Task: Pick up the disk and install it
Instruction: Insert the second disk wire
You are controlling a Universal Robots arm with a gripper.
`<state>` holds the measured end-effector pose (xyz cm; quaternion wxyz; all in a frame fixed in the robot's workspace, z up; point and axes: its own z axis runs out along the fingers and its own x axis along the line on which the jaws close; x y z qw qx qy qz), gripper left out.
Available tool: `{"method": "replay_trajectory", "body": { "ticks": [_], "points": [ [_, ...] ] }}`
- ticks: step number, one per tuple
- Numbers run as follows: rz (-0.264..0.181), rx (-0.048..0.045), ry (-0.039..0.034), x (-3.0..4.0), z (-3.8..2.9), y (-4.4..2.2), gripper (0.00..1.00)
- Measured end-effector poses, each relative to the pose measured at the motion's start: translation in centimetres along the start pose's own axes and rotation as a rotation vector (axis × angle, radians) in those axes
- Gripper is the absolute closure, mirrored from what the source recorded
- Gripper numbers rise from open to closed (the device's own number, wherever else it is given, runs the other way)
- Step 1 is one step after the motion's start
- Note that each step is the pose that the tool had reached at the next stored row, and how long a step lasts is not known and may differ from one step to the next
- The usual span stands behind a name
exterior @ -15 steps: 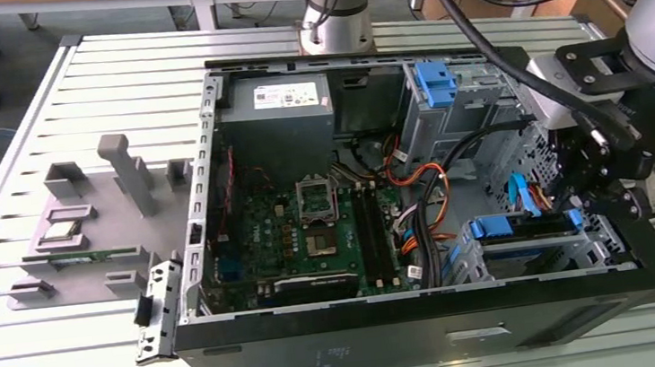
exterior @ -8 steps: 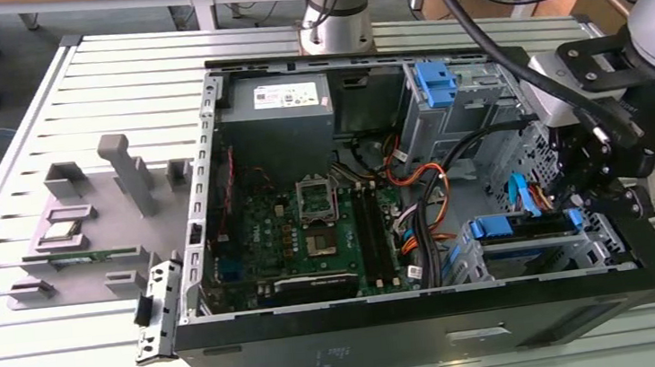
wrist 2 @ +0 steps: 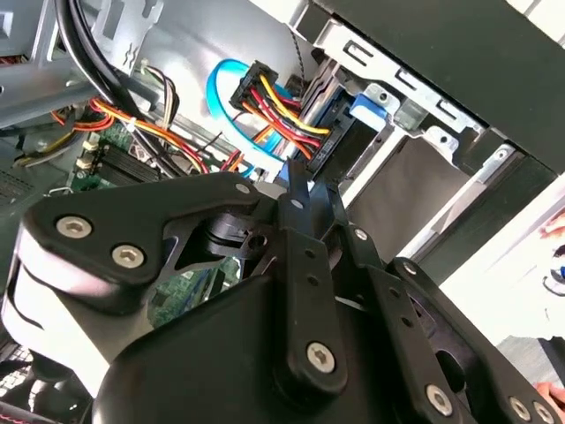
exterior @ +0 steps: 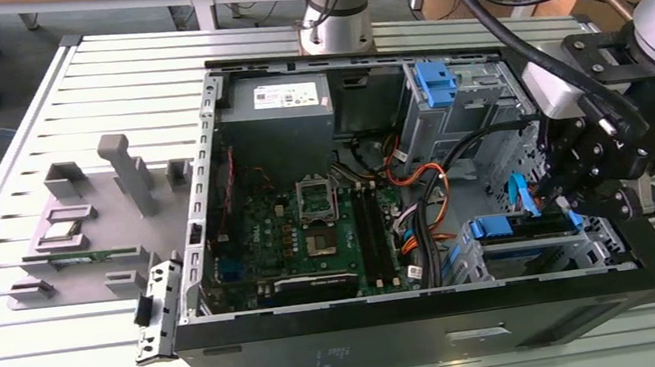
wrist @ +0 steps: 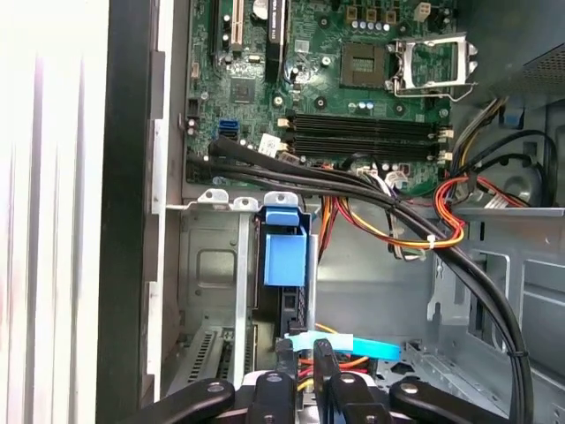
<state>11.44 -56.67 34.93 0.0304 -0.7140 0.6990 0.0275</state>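
Black multi-link gripper point(wrist: 305, 389): fingers drawn together, apparently gripping nothing. Silver-grey hard disk in blue plastic bracket point(wrist: 284, 252): just ahead of gripper, seated in open black computer case point(exterior: 439, 335) drive bay. Installation seemingly near-complete; cabling unclear.

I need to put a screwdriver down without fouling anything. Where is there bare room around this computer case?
Free: the slatted table behind the grey fixture block, and the strip in front of the case. Crowded: inside the case, where cables cross beside the motherboard and the gripper hangs over the drive bay.
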Motion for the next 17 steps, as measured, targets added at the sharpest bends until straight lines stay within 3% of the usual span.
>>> {"method": "replay_trajectory", "body": {
  "ticks": [5, 10, 17],
  "points": [
    [0.000, -0.0028, 0.0002, 0.00, -0.15, 0.00, 0.76],
    [0.000, -0.0028, -0.0001, -0.07, -0.98, -0.01, 0.76],
    [0.000, -0.0028, -0.0001, -0.08, -1.07, -0.01, 0.76]
  ]
}}
